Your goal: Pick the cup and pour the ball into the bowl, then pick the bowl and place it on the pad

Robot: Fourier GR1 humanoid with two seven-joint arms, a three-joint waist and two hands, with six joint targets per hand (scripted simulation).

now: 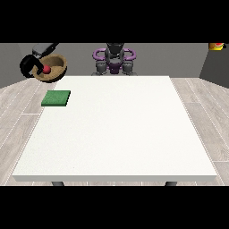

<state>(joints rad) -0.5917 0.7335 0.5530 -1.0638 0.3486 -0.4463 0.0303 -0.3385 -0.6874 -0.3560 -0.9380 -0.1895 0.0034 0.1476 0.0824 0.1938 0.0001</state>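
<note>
**A:** Wooden bowl (53, 68) is up in the air at the far corner on the view's left, well above the desk (116, 129), tilted so you can look right into it. Red ball (46, 69) is sitting inside.

**B:** What's holding it?

**A:** The hand at the view's left (27, 64). Black fingers are curled around the bowl's rim on its left side, hooked like a C.

**B:** And the pad?

**A:** Green pad (56, 98) lies flat near the desk's far-left corner, below the bowl and not touching it.

**B:** Other hand? The cup?

**A:** Can only make out part of the cup, at the view's top right edge. The robot's torso (114, 58) shows behind the desk's far edge.
</note>
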